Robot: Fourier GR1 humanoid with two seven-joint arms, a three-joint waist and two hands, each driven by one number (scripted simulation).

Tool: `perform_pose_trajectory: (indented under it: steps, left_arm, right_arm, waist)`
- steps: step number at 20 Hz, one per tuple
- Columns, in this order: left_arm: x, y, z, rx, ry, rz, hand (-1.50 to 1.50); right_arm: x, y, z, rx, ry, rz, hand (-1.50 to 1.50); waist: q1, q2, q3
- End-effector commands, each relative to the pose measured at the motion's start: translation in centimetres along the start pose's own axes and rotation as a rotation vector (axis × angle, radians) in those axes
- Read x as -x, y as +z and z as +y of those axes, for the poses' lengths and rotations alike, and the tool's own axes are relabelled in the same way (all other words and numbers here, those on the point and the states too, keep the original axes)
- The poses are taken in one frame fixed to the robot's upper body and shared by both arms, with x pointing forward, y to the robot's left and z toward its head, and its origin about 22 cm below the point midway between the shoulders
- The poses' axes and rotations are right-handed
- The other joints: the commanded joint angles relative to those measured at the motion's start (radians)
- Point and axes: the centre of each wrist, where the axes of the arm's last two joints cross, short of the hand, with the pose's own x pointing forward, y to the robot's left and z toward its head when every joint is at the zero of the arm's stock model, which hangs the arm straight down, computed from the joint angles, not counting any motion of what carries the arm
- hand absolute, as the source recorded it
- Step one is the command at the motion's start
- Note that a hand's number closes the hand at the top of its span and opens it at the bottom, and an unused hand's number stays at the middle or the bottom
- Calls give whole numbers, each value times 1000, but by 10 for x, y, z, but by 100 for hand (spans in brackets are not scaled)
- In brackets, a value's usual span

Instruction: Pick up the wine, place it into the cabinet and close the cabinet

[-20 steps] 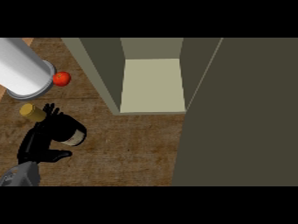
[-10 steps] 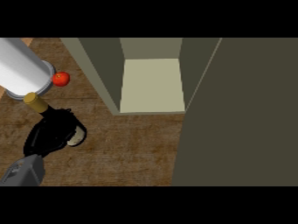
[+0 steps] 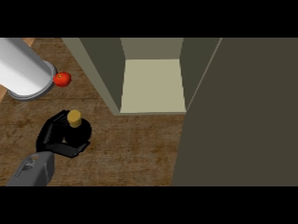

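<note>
- The wine (image 3: 75, 123) is a dark bottle with a yellow top, and it stands at the left part of the brown wooden counter (image 3: 132, 148).
- The left robot hand (image 3: 59, 135) is black, and its fingers are curled round the wine, so it has hold of the bottle.
- The yellow top pokes out above the hand, and most of the dark bottle is hidden by the fingers.
- A grey forearm (image 3: 33, 169) comes up from the lower left edge to this hand.
- The right robot hand does not show anywhere.
- The cabinet (image 3: 152, 83) is open, and its pale floor inside shows between two greenish walls.
- The cabinet door (image 3: 248, 113) is a big, dark olive slab that fills the right side of the view.
- The wine is outside the cabinet, down and to the left of its opening, with bare counter between them.
- A small red round thing (image 3: 62, 79) sits on the counter above the wine.
- A big white tube (image 3: 14, 69) with a grey rim lies tilted at the top left, just beside the red thing.
</note>
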Motion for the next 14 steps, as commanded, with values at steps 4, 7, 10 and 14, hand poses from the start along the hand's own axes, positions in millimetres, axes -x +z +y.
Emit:
perform_pose_trajectory:
  steps: [4,7,10,14]
  left_arm:
    - [18,4,-74,-68,-24,-124,150]
    - [15,-1,-87,-69,-34,-173,150]
    - [-7,-22,-108,-60,-34,-243,150]
    - [-31,-9,-113,-18,-27,-281,150]
  right_arm:
    - [1,19,5,-45,-32,37,-150]
    - [-7,24,-4,-59,-22,32,-150]
    - [3,20,-6,-34,-30,15,-150]
    - [-12,19,-8,-44,-17,24,-150]
  waist:
    - [18,-2,-2]
    - [11,-1,-2]
    - [16,-2,-1]
    - [23,-7,-1]
